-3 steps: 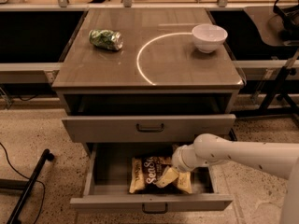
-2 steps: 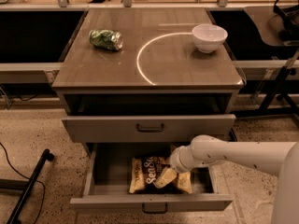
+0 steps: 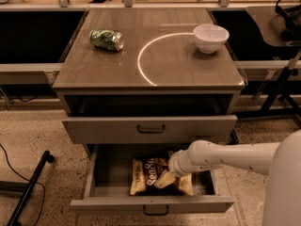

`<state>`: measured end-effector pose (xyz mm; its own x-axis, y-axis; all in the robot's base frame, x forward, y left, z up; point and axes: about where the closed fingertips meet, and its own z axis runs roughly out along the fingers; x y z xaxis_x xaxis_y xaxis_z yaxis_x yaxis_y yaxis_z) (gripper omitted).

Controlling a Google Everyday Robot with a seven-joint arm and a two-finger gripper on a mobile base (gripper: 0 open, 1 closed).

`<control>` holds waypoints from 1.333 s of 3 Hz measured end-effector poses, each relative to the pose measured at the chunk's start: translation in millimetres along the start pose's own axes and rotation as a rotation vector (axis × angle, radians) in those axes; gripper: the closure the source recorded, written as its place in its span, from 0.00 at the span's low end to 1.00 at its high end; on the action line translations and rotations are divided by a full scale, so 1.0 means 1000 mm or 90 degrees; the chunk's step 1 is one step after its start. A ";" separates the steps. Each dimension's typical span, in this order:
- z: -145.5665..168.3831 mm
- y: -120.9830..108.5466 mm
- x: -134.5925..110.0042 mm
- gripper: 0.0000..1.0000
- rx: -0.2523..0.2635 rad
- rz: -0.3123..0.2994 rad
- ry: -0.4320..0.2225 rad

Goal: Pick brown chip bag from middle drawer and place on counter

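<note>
The brown chip bag (image 3: 146, 173) lies flat in the middle drawer (image 3: 153, 205), which is pulled far out at the bottom of the cabinet. Its cream lettering faces up. My gripper (image 3: 165, 179) reaches in from the right on a white arm (image 3: 225, 155) and sits down on the right half of the bag, covering that part. The counter (image 3: 155, 62) is the grey-brown cabinet top above, with a pale arc line across it.
A small green shiny can (image 3: 106, 39) lies at the counter's back left and a white bowl (image 3: 210, 37) at its back right. A grey drawer with a taller front panel (image 3: 149, 128) stands slightly open above the middle drawer. A black stand leg (image 3: 28, 187) lies on the floor at left.
My gripper and wrist have moved a little to the left and lower, further onto the chip bag. The bag and both drawers have not moved.
</note>
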<state>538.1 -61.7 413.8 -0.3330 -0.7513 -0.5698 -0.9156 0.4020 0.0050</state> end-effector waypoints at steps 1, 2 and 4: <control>0.008 0.001 0.005 0.41 -0.007 -0.003 0.004; 0.015 0.001 0.007 0.64 -0.017 -0.006 0.006; -0.039 0.021 -0.011 1.00 -0.052 -0.054 -0.078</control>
<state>513.9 -65.3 452.5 -0.2284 -0.7088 -0.6674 -0.9561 0.2926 0.0165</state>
